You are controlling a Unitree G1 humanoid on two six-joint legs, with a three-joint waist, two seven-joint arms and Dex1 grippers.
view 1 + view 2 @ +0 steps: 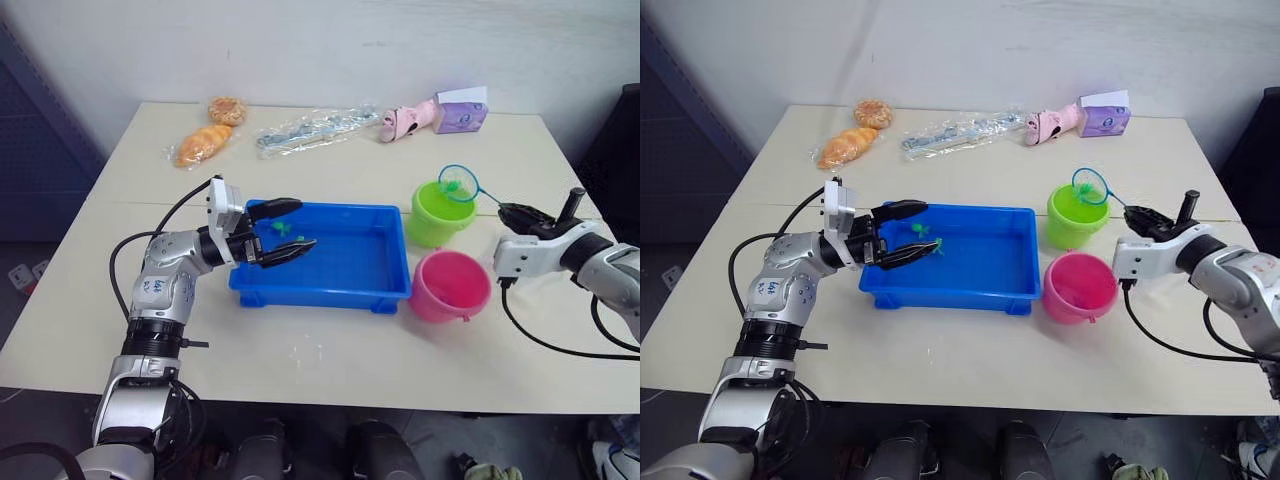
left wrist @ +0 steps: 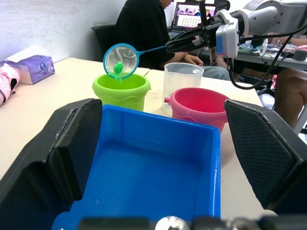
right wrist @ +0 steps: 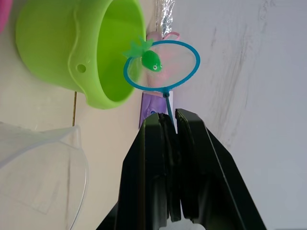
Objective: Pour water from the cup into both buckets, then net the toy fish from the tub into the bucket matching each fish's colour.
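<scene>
Spread wide, the left end effector (image 1: 283,229) hovers released over the near-left end of the blue tub (image 1: 345,262), green fish (image 1: 281,230) seemingly between its fingers. Rightward, the right end effector (image 1: 517,211) is clenched on the net (image 1: 459,183) handle, whose long axis runs away toward the lime bucket (image 1: 438,213); the hoop with its green fish (image 3: 151,61) sits over the rim. Pink bucket (image 1: 450,286) stands nearer on the tabletop (image 1: 330,350), cup (image 2: 182,85) beside it.

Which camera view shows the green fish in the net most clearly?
The right wrist view: the green fish lies large against the net mesh. The left wrist view shows it smaller; in the eye views it is a tiny speck.
</scene>
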